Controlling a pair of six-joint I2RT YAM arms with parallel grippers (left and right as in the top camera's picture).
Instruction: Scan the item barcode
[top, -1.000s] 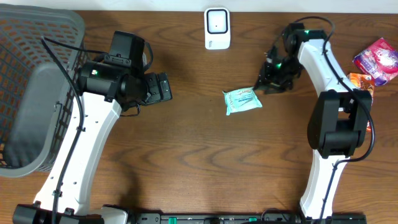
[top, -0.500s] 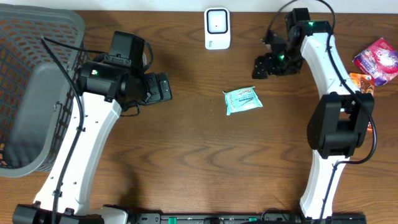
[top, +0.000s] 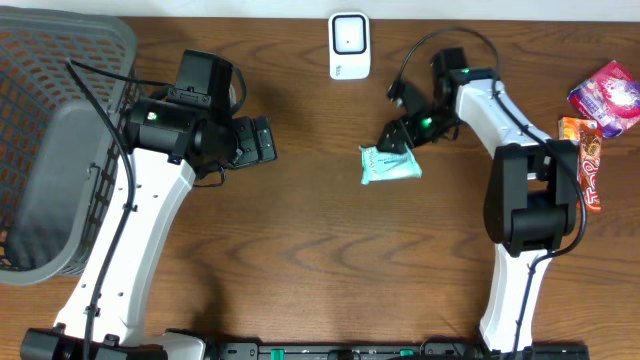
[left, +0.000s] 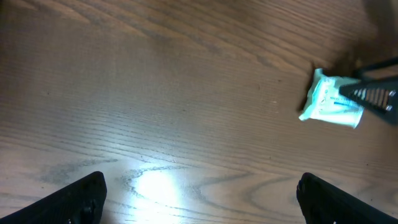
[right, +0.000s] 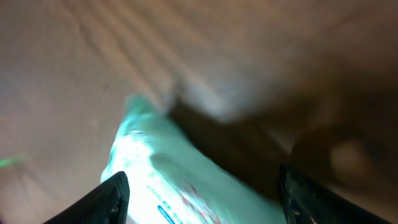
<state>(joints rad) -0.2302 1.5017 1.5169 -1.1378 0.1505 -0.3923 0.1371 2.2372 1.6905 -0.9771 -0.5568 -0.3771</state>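
The item, a teal snack packet (top: 390, 163), lies flat on the wooden table a little right of centre. My right gripper (top: 393, 138) hangs over its upper edge. In the blurred right wrist view the packet (right: 186, 186) fills the space between the two dark fingers, and the right gripper (right: 205, 199) stands open around it. The white barcode scanner (top: 349, 45) stands at the table's far edge. My left gripper (top: 265, 140) is open well to the left of the packet. In the left wrist view the left gripper (left: 202, 199) holds nothing, and the packet (left: 329, 102) shows far right.
A grey mesh basket (top: 55, 70) takes up the left end of the table. A pink-purple snack bag (top: 608, 95) and an orange packet (top: 590, 165) lie at the right edge. A cable loops above the right arm.
My right arm swung up and away, then came down-left onto the packet's upper edge, its jaws spreading wider. The packet has turned slightly; the left arm has not moved.
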